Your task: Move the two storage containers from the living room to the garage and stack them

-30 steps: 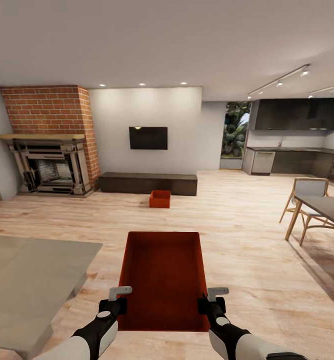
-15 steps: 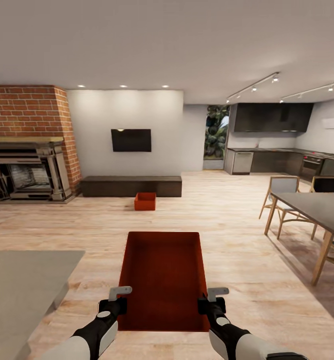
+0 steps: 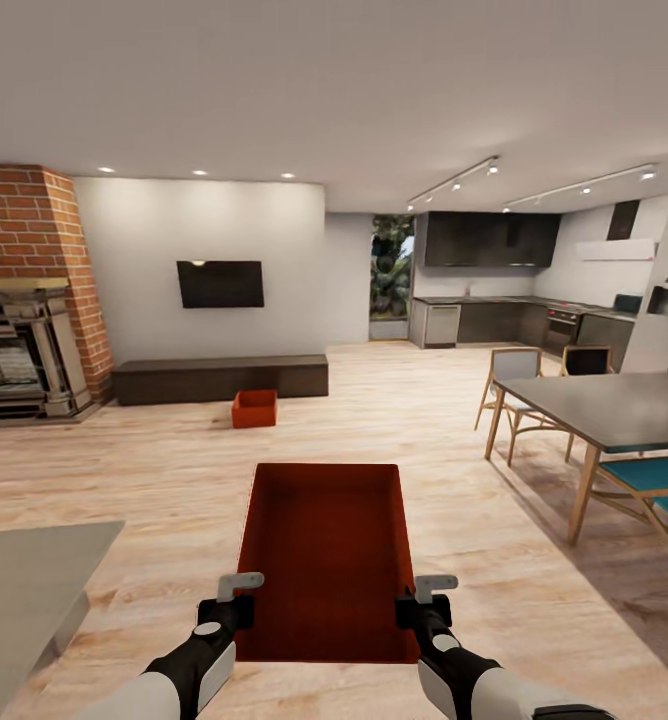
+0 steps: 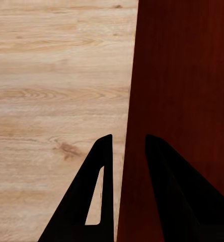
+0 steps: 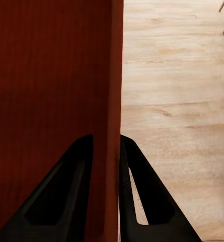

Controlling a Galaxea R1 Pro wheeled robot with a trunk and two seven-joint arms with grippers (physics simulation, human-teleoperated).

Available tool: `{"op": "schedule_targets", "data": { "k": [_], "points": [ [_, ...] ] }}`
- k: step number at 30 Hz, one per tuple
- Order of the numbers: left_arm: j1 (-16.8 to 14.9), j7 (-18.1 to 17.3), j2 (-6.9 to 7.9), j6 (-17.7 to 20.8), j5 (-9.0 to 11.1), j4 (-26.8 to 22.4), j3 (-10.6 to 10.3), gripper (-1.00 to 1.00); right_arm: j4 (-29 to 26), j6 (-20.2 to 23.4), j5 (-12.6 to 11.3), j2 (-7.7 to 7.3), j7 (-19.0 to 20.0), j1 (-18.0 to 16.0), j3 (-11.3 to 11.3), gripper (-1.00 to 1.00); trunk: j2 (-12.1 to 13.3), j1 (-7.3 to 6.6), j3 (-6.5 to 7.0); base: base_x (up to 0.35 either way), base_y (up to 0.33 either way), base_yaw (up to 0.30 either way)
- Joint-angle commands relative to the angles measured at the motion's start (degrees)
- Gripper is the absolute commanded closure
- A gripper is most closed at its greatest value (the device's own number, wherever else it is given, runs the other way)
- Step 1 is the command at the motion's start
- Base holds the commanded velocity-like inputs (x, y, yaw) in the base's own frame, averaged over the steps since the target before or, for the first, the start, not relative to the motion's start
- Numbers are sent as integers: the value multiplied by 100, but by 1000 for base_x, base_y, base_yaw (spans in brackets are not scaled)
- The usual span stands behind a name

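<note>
I hold one orange-red storage container [image 3: 324, 550] level in front of me over the living room's wood planks. My left gripper [image 3: 236, 590] is shut on its left wall and my right gripper [image 3: 426, 590] is shut on its right wall. In the left wrist view the left gripper [image 4: 128, 138] straddles the thin wall of the container [image 4: 182, 101]. The right wrist view has the right gripper [image 5: 106, 137] clamped over the other wall of the container [image 5: 51, 75]. The second storage container [image 3: 254, 409] sits on the planks in front of the low dark bench [image 3: 219, 378].
A brick fireplace [image 3: 24, 340] stands far left and a black TV [image 3: 220, 284] hangs above the bench. A grey table corner [image 3: 24, 590] is close on my left. A dining table [image 3: 614, 405] with chairs [image 3: 514, 385] stands right, with the kitchen [image 3: 494, 310] behind.
The whole view has swung to the right, so the fireplace, TV, bench and far container sit further left in the picture. The held container and both grippers keep their places.
</note>
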Motion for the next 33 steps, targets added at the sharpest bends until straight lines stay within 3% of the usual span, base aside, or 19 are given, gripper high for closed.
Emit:
{"op": "schedule_targets", "data": {
  "k": [1, 33],
  "points": [
    [-2, 59, 2, -27, 27, 21, 108, 100, -18, 8, 201, 5, -23, -9, -234, 100, -8, 1, -6, 0, 0, -262],
    [-2, 59, 9, -10, 36, 39, 108, 100, -18, 11, 201, -4, -16, -8, -240, 100, -8, 1, 16, 0, 0, -275]
  ]
}}
